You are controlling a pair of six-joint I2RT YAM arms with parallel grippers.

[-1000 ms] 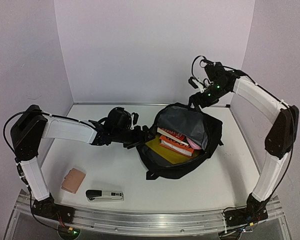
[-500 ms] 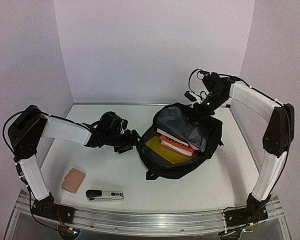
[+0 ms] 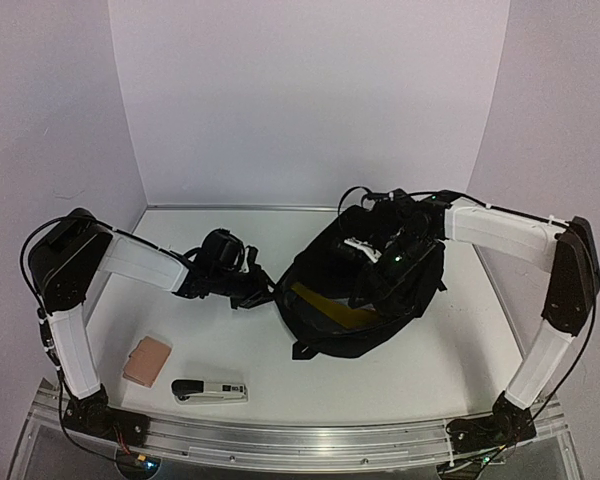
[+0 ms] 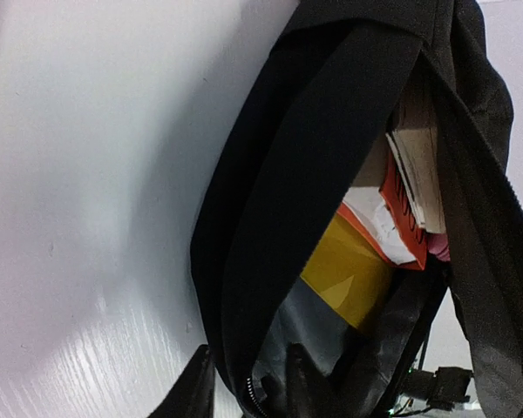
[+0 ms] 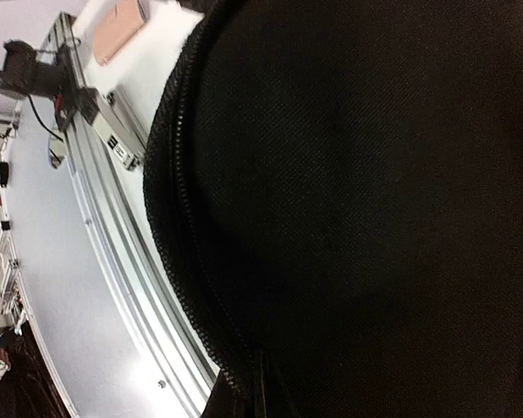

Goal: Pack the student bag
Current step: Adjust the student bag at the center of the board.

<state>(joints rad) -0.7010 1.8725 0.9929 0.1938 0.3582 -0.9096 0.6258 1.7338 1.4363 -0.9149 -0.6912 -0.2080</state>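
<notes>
The student bag (image 3: 412, 292), black and soft, lies right of centre on the white table. Its top flap is drawn forward over most of the opening. A yellow folder (image 3: 325, 300) still shows in the gap. In the left wrist view the yellow folder (image 4: 353, 270), an orange book (image 4: 403, 202) and a pink edge (image 4: 438, 249) sit inside. My left gripper (image 4: 248, 392) is closing on the bag's left rim, one finger outside and one inside. My right gripper (image 5: 254, 394) is shut on the flap's zip edge (image 5: 187, 252), above the bag (image 3: 368, 258).
A black and silver stapler (image 3: 209, 390) and a small tan pouch (image 3: 146, 360) lie at the front left of the table. The metal rail (image 3: 280, 440) runs along the near edge. Walls close in the back and both sides.
My right gripper shut on the flap at the back and pulled it forward and down, covering the books. My left gripper's jaws closed in on the left rim.
</notes>
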